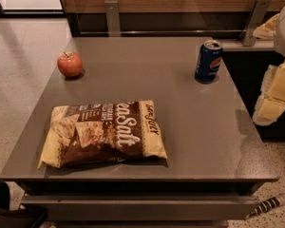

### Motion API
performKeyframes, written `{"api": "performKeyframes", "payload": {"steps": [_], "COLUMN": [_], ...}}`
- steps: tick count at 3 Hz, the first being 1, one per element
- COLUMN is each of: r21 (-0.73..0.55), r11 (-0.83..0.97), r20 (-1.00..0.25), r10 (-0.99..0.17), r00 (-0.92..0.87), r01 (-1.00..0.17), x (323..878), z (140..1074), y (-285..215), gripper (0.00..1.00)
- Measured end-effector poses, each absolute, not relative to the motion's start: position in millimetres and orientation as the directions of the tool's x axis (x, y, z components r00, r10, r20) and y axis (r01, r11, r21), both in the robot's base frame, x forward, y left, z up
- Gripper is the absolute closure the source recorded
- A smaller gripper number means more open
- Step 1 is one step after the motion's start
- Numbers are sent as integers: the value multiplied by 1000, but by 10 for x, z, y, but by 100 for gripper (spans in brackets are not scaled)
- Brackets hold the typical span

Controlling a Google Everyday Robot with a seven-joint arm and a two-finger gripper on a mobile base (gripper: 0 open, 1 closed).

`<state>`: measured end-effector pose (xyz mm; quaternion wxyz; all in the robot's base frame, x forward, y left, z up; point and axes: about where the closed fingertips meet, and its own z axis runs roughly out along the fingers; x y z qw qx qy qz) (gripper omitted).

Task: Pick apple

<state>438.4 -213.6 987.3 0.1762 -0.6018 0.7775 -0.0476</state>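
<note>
The apple is small, round and red with a short stem. It stands upright on the grey table near its far left corner. My gripper, pale yellow and white, hangs at the right edge of the view, beyond the table's right side and far from the apple. It holds nothing that I can see.
A blue soda can stands upright near the table's far right. A brown and yellow chip bag lies flat at the front left. A wooden wall with metal brackets runs behind the table. A dark object sits on the floor at bottom left.
</note>
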Motion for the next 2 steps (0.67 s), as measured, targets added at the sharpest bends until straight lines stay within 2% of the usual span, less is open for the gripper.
{"api": "performKeyframes", "payload": {"steps": [2], "r21": [-276], "r11": [263], "r20": [-231], "r10": [-952], "r00": [-201], "r01": [-925], "x": [4453], "z": [9822], "y": [-2038], "gripper": [0]}}
